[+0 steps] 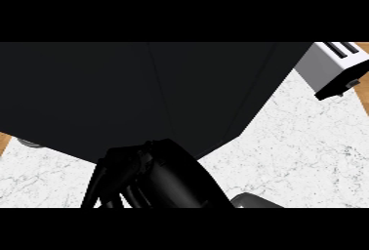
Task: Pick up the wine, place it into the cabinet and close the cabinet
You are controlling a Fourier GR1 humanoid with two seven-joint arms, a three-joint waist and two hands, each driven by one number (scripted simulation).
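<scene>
The biggest thing is the black cabinet (pixel 108 93). It fills the top and the left of the view like a big dark wall. 1 thin line runs down its middle. Its lower edge comes to a blunt corner near the middle of the view.

Next comes the white counter (pixel 302 146). It has thin grey marks like stone. It shows on the right and along the bottom, below the cabinet.

Then there is 1 black hand (pixel 155 178). It comes up from the bottom edge, a bit left of the middle. Its top lies over the lower edge of the cabinet. It is dark on dark, so I cannot tell if its fingers are apart or together, or if it holds anything. I cannot tell if it is the left or the right hand.

A silver toaster (pixel 335 66) sits in the top right corner, on the counter, well apart from the hand.

A small grey rounded piece (pixel 251 200) shows at the bottom edge, just right of the hand.

I cannot tell where the wine is.
</scene>
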